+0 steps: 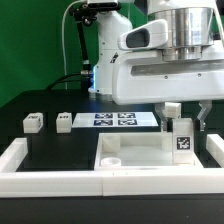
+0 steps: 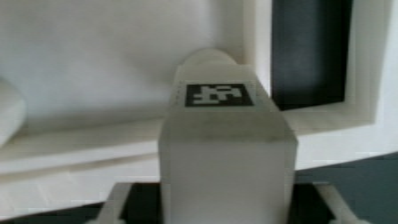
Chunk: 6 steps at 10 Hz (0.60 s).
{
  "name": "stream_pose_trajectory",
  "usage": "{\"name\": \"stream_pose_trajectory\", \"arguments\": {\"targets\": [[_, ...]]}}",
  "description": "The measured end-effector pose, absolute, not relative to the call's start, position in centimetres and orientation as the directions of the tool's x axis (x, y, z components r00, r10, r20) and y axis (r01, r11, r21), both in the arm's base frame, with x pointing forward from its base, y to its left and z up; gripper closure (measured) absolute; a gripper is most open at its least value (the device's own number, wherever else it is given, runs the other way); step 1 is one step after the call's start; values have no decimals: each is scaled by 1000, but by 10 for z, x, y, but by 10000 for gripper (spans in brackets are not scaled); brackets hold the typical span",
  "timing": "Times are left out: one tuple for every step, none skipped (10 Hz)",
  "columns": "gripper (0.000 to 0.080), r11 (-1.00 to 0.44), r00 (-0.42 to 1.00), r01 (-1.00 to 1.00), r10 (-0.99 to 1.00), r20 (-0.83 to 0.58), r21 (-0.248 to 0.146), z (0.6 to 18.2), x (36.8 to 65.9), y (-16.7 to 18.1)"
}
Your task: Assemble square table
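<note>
My gripper [image 1: 184, 122] is shut on a white block leg [image 1: 183, 141] and holds it upright, tag facing the camera, at the exterior view's right end of the square slab [image 1: 135, 152]. The slab lies flat with its raised rim and a corner hole showing. I cannot tell whether the leg's foot touches the slab. In the wrist view the leg [image 2: 222, 140] fills the middle, its tag on top, with a finger [image 2: 128, 200] close on each side. Two more legs [image 1: 32, 122] [image 1: 65, 121] lie on the black table at the left. Another small white block [image 1: 172, 108] shows behind the gripper.
The marker board [image 1: 110, 118] lies behind the slab. The white border wall [image 1: 60, 178] runs along the front and up both sides, close to the slab only at the front and right. The robot's base and cables stand at the back.
</note>
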<state>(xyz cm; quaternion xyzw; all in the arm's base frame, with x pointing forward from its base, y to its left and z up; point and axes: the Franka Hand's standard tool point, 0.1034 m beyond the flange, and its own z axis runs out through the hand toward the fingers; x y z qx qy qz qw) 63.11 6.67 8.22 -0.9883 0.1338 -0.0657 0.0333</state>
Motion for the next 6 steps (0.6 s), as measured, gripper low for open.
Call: {"name": "stream_pose_trajectory", "arguments": {"targets": [[508, -920, 915, -378, -388, 109, -104, 82, 631, 68], [508, -869, 866, -479, -491, 94, -120, 82, 630, 68], [508, -817, 816, -561, -573, 80, -130, 81, 630, 68], [508, -779, 778, -612, -624, 69, -138, 81, 630, 67], [508, -698, 700, -700, -712, 46, -149, 81, 629, 69], [508, -604, 608, -783, -794, 23, -153, 80, 628, 71]]}}
